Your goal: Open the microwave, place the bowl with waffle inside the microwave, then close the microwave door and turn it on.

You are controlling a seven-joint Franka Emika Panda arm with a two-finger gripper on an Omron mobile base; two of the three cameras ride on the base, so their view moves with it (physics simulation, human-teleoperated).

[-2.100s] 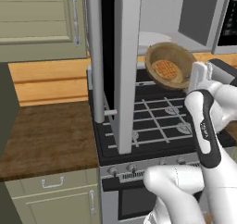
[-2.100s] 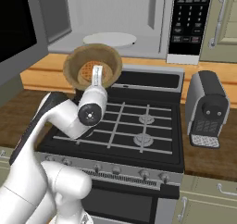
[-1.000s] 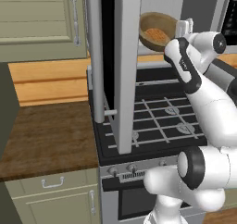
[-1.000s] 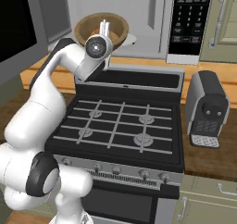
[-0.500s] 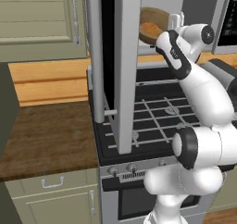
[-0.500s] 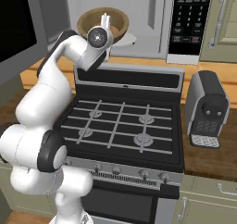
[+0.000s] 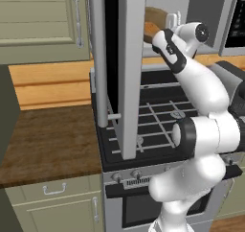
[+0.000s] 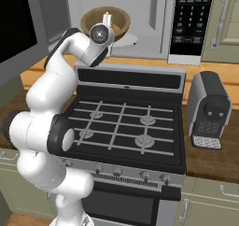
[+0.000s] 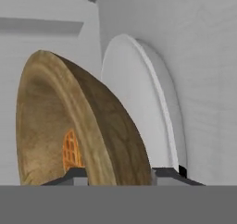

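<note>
The microwave (image 8: pixel 154 15) stands open above the stove, its dark control strip (image 8: pixel 189 19) at the right. The microwave door (image 7: pixel 130 68) is swung wide toward me, edge-on in the left base view; its black glass (image 8: pixel 16 24) fills the left of the right base view. My gripper (image 8: pixel 108 19) is shut on the rim of the wooden bowl (image 8: pixel 119 20) and holds it in the microwave's opening, just above the white turntable plate (image 8: pixel 125 41). In the hand view the bowl (image 9: pixel 69 121) is tilted on edge, the waffle (image 9: pixel 70 149) lies inside it, and the turntable plate (image 9: pixel 148 102) is right behind.
A black gas stove (image 8: pixel 126 122) lies below the microwave, with its raised back panel (image 8: pixel 130 79) under my arm. A grey coffee machine (image 8: pixel 210 110) stands on the counter to the stove's right. Wooden counter (image 7: pixel 48 140) stretches left of the stove. Beige cabinets (image 7: pixel 43 20) hang at upper left.
My arm has lifted the bowl from over the stove up and forward into the microwave's opening, close over the turntable. The grip on the rim has held and the door has stayed open.
</note>
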